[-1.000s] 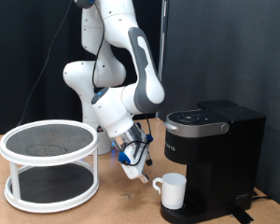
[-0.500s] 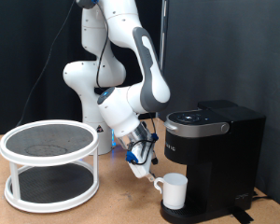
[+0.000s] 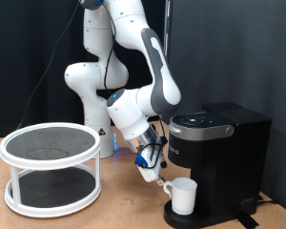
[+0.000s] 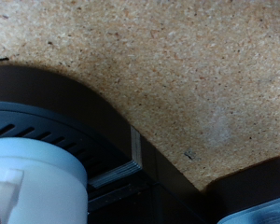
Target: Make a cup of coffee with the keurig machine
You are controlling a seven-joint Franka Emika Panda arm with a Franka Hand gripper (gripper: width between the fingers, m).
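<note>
The white cup point(image 3: 184, 196) stands upright on the round drip base of the black keurig machine point(image 3: 217, 157), under its brew head, with its handle towards the exterior view's left. The machine's lid is down. My gripper point(image 3: 158, 177) hangs tilted just to the left of the cup, with its fingertips at the handle. No picture shows anything between the fingers. In the wrist view the cup's white rim point(image 4: 33, 177) lies in a corner over the dark drip base point(image 4: 93, 117), with bare cork table beside it.
A white two-tier round rack point(image 3: 51, 165) stands at the exterior view's left on the cork table point(image 3: 124, 205). The robot's white base point(image 3: 86, 91) is behind, between the rack and the machine. A black curtain hangs at the back.
My gripper has moved to the exterior view's right, up to the cup's handle. The cup has shifted a little to the right on the drip base.
</note>
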